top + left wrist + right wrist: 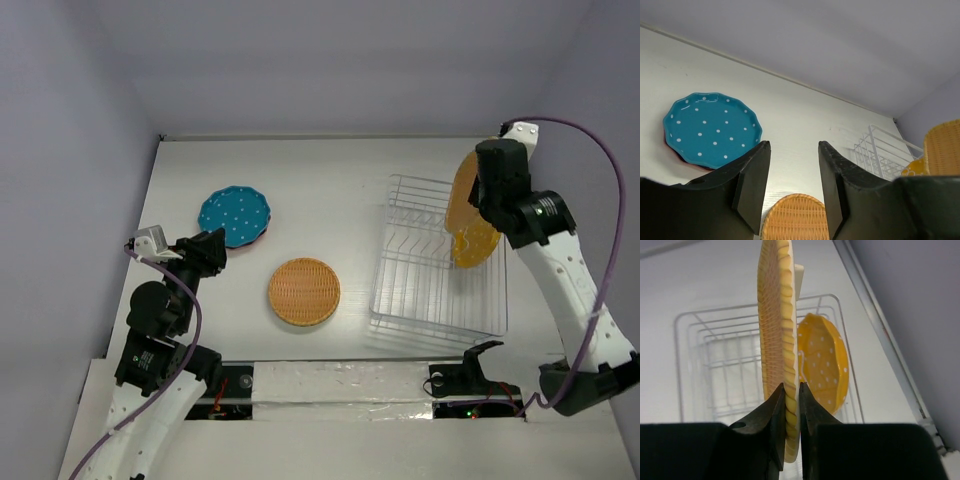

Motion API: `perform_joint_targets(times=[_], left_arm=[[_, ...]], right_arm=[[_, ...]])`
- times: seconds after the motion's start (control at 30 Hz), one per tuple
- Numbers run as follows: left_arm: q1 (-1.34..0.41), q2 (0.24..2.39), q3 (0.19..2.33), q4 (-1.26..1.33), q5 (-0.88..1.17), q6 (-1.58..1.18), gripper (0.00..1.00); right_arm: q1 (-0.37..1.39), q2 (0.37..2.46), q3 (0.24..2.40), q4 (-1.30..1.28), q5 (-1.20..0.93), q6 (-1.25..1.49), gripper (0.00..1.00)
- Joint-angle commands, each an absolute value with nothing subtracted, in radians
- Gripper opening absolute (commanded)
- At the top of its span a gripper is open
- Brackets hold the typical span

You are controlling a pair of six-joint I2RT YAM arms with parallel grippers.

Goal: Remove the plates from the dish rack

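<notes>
The dish rack (432, 268) stands on the right half of the white desk (330, 180), close to the right wall. One yellow dotted plate (822, 360) is in it, upright on edge near the rack's far right corner.

Just above that corner the right pincer (791, 392) is clenched on the rim of a woven-textured plate (774, 315). It holds the plate edge-on and vertical over the wires, just beside the dotted one.

A round woven plate (304, 291) lies flat on the desk left of the rack, well apart from it. Farther left and back, a teal dotted plate (710, 127) rests on top of a pink one (669, 148), of which only a sliver of rim shows.

The left pincer (794, 150) hangs near that stack with its fingers spread and nothing between them.

The desk top is matt white. A thin seam marks where it meets the back wall (350, 60). The walls enclosing it on three sides are plain pale lavender-grey.
</notes>
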State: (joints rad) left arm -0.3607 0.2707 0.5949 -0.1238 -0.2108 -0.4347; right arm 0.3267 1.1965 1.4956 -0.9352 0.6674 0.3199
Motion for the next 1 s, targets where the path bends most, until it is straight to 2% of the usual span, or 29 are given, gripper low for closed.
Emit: perform_joint_targets(times=[0.0,0.13,0.33,0.5,0.67,0.97], left_arm=[[-0.367,0.275,0.592,-0.08,-0.207,-0.43,0.41],[-0.367,0.285,0.594,-0.081,-0.207,-0.43,0.42],[-0.367,0.29,0.594,-0.089,-0.207,-0.431,0.42],[-0.367,0.291,0.597,-0.091,-0.207,-0.431,0.42],[-0.367,0.298,0.595,-0.094,-0.207,-0.433,0.42],[-0.367,0.296,0.597,-0.094,-0.207,-0.434,0.42]], right_arm=[[0.334,1.079,1.495,-0.81,0.536,0.328,0.0],[0.431,0.98,1.343,-0.625,0.188,0.417,0.0],[0.658,1.014,1.117,-0.269,-0.07,0.592,0.0],[0.831,1.12,1.039,-0.039,-0.141,0.673,0.0],[0.865,1.235,0.965,0.138,-0.251,0.744,0.0],[0.865,1.293,0.824,0.123,-0.204,0.765,0.0]])
